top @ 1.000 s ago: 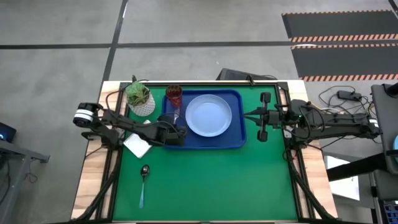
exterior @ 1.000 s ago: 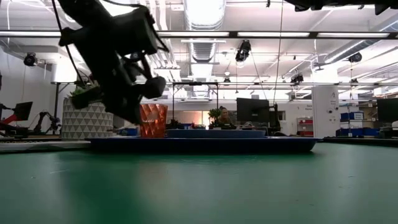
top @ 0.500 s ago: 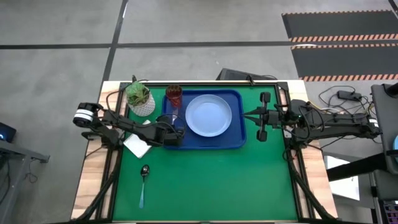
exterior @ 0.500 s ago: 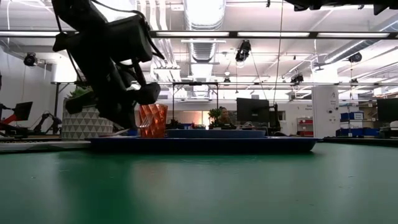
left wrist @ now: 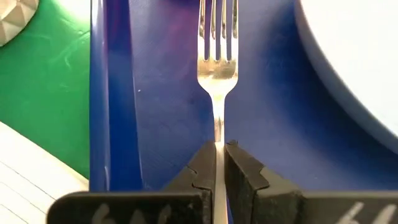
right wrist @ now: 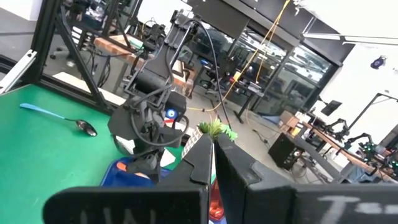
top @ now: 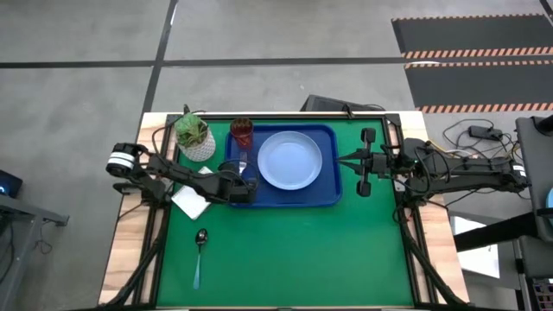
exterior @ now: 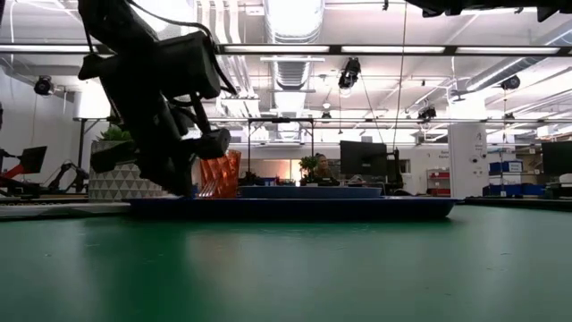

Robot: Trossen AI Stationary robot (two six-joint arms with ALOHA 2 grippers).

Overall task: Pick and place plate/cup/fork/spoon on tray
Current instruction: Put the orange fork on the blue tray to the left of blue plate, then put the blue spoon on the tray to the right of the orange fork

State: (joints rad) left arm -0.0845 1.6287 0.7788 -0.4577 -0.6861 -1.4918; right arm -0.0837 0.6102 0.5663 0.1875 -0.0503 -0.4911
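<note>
On the bench, the spoon (top: 199,244) lies well left of and below the tray (top: 333,192), the left end effector (top: 244,180) grips the fork (left wrist: 217,68) over the tray's left part, apparently touching its floor, beside the plate (top: 289,160), and the right end effector (top: 357,161) waits closed just right of the tray.

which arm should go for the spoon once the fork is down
Left. Its end effector holds the fork over the tray's left part, and the spoon lies on the mat on that same side. The right end effector waits beyond the tray's right edge.
</note>
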